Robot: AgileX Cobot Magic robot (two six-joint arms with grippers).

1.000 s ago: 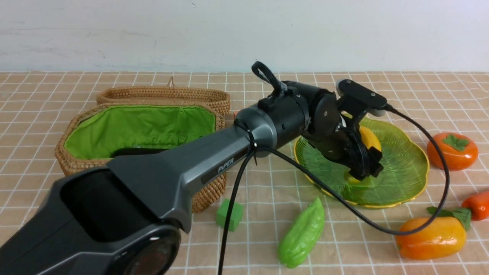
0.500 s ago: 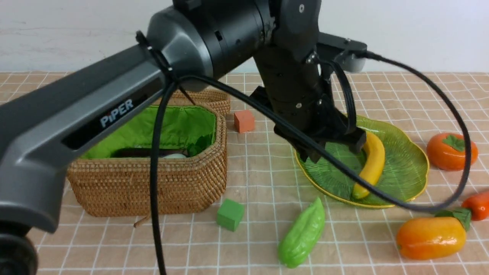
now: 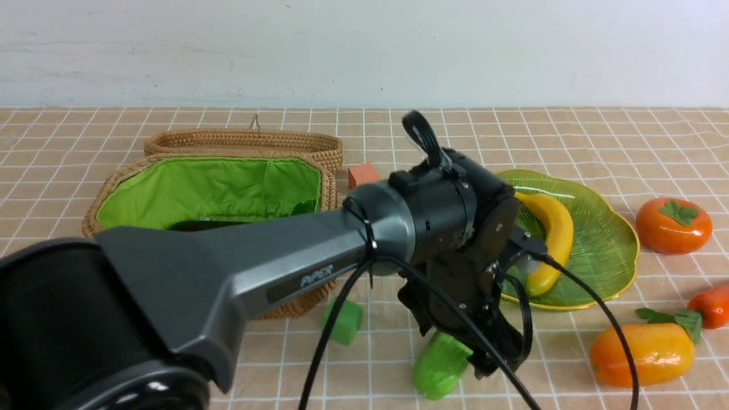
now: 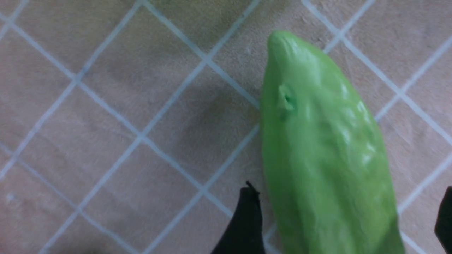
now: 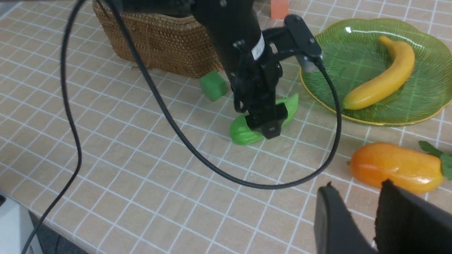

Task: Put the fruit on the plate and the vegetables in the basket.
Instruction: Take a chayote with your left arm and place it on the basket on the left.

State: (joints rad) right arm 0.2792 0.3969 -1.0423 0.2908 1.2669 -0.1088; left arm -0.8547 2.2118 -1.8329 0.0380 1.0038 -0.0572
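Observation:
The bumpy green gourd point(image 3: 438, 367) lies on the cloth in front of the plate. My left gripper point(image 3: 484, 353) is low over it and open, one finger on each side of the gourd point(image 4: 317, 158), jaws wide apart point(image 4: 346, 218); the right wrist view shows it too point(image 5: 266, 123). The yellow banana point(image 3: 555, 239) lies on the green plate point(image 3: 603, 245). The persimmon point(image 3: 674, 225), mango point(image 3: 641, 353) and carrot point(image 3: 709, 307) lie on the cloth at the right. My right gripper point(image 5: 358, 183) hangs high above the table, empty, with a narrow gap.
The green-lined basket point(image 3: 211, 193) stands at the left with a dark shape point(image 3: 193, 226) inside, and the wicker lid point(image 3: 245, 139) behind it. An orange cube point(image 3: 361, 173) and a green cube point(image 3: 344, 322) sit near the basket. The left arm's cable point(image 5: 176, 123) trails across the cloth.
My left gripper was down at the banana on the plate, rose away leaving the banana there, then came toward the front and dropped low around the gourd.

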